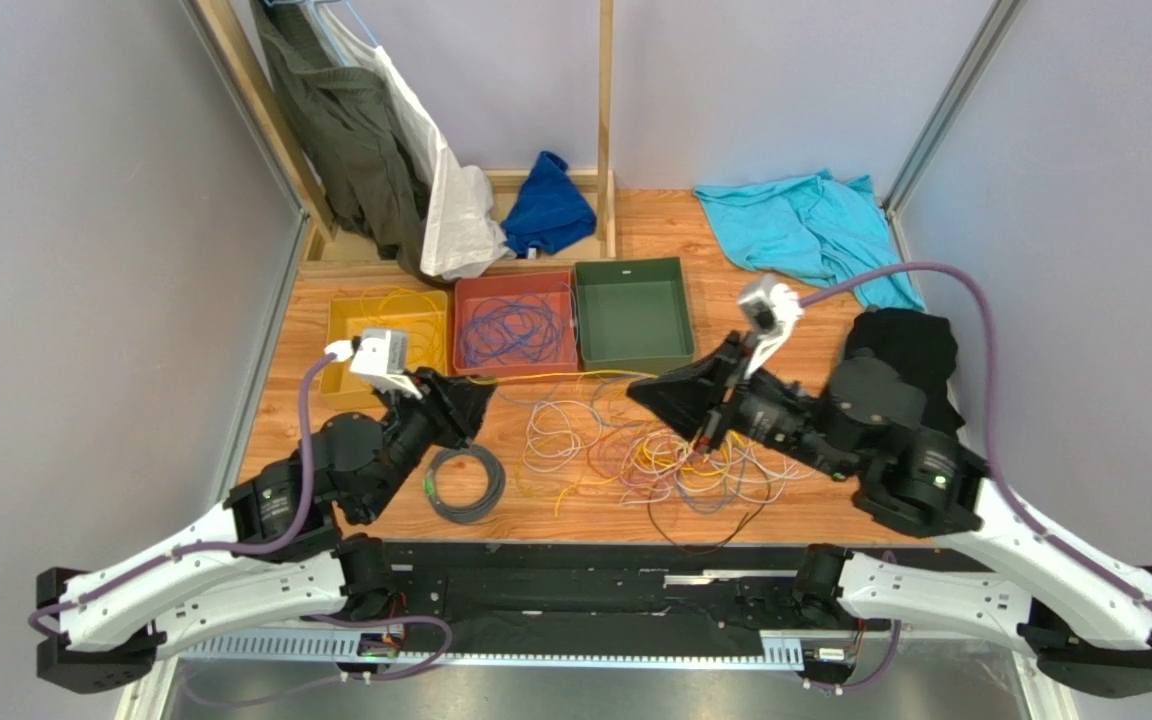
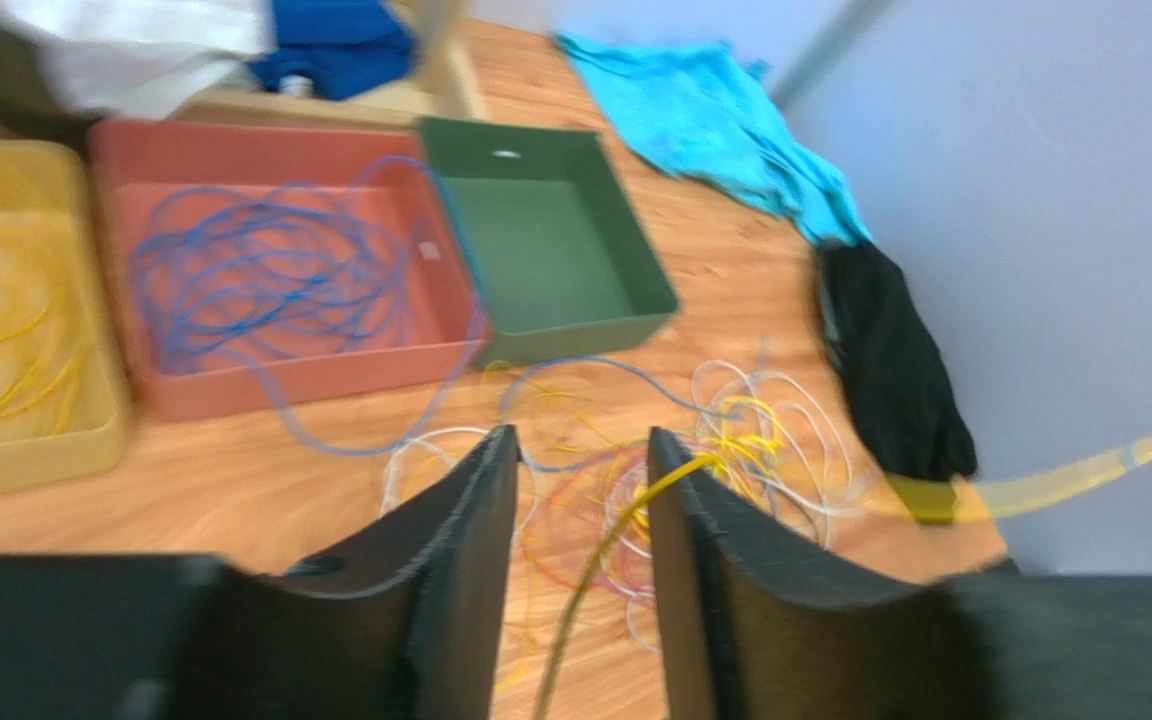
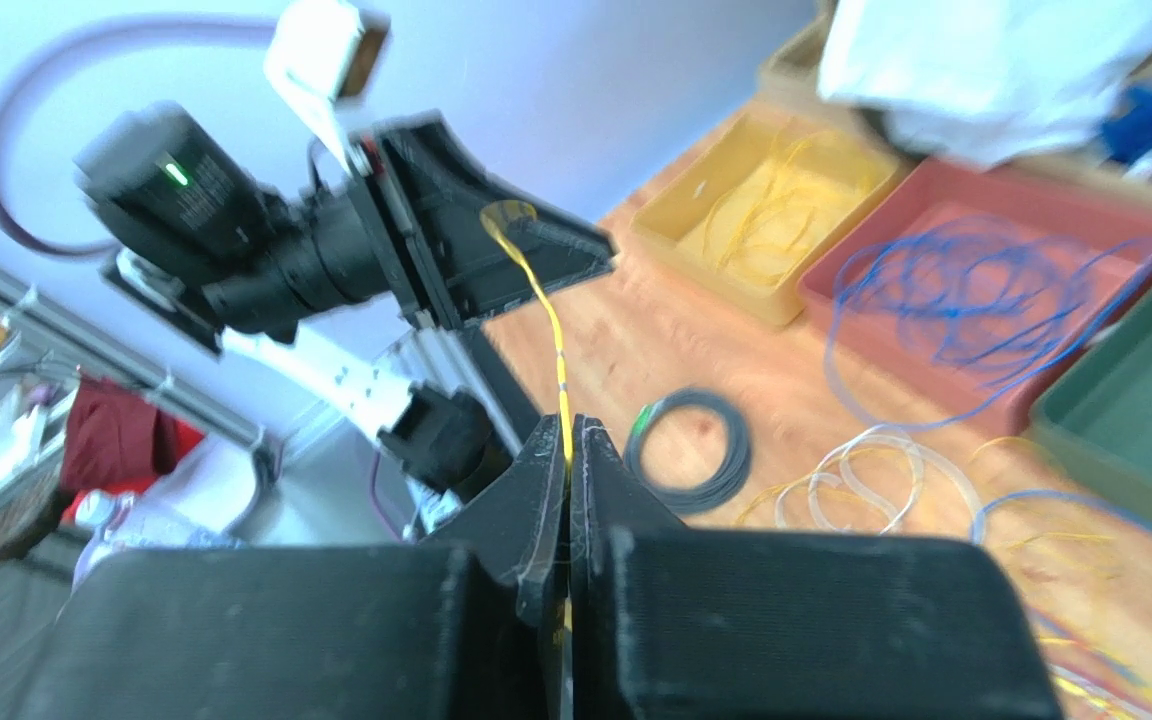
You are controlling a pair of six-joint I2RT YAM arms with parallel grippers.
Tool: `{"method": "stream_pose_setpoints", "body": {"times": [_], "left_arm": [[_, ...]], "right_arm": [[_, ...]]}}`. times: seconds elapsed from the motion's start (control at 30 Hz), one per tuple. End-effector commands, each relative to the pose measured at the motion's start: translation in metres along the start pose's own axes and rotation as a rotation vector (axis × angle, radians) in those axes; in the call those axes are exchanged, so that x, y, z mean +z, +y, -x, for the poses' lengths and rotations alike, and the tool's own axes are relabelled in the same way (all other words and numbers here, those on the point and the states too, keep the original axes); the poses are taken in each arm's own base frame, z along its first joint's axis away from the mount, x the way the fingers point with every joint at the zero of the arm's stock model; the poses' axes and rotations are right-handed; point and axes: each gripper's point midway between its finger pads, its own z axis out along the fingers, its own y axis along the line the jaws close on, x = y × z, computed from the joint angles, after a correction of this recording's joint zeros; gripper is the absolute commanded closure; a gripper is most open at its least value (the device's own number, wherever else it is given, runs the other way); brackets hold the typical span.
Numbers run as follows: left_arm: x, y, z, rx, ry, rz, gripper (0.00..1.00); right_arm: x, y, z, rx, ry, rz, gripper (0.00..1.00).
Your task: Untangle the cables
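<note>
A tangle of yellow, white, orange and blue cables [image 1: 642, 450] lies on the wooden table and also shows in the left wrist view [image 2: 717, 450]. A black coil [image 1: 462, 480] with a green tag lies near the left arm. My right gripper [image 1: 639, 393] [image 3: 567, 428] is shut on a yellow cable [image 3: 545, 315]. That cable runs taut [image 1: 567, 375] to my left gripper [image 1: 486, 398]. My left gripper [image 2: 582, 443] is open; the yellow cable [image 2: 612, 540] passes through the gap and rests against its right finger [image 2: 702, 525].
Three trays stand behind the tangle: a yellow tray [image 1: 342, 323] with yellow cables, a red tray [image 1: 465, 323] with blue cables, and a green tray [image 1: 632, 312]. A teal cloth [image 1: 800, 225], a black cloth [image 1: 905, 345] and a blue cloth [image 1: 549, 203] lie nearby.
</note>
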Motion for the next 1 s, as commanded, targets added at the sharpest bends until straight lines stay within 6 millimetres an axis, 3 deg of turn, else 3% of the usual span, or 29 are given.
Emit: {"method": "stream_pose_setpoints", "body": {"times": [0.0,0.03,0.07,0.27,0.4,0.6,0.63,0.73,0.97], "left_arm": [[-0.013,0.061,0.0,0.021,-0.057,0.245,0.43],[-0.014,0.064,0.0,0.018,-0.058,0.252,0.32],[-0.016,0.068,-0.001,0.03,-0.054,0.272,0.3],[-0.029,0.079,0.013,0.024,-0.091,0.298,0.27],[-0.03,0.066,0.022,0.027,-0.117,0.212,0.25],[-0.027,0.005,0.035,0.089,-0.14,-0.114,0.16],[-0.031,-0.02,0.038,0.096,-0.144,-0.244,0.16],[-0.033,-0.056,0.038,0.138,-0.135,-0.412,0.12],[-0.018,-0.104,0.003,0.241,-0.02,-0.615,0.06]], "right_arm": [[-0.044,0.0,0.059,-0.074,-0.159,-0.064,1.0],[-0.047,-0.001,0.06,-0.079,-0.162,-0.068,1.0],[-0.049,-0.002,0.06,-0.082,-0.164,-0.073,1.0],[-0.056,-0.004,0.06,-0.088,-0.165,-0.083,1.0],[-0.05,-0.005,0.054,-0.087,-0.143,-0.082,1.0],[-0.04,-0.006,0.049,-0.086,-0.121,-0.085,1.0],[-0.038,-0.006,0.047,-0.084,-0.114,-0.085,1.0],[-0.031,-0.007,0.039,-0.074,-0.091,-0.08,1.0],[-0.023,0.004,0.032,-0.03,-0.061,-0.025,1.0]]}}
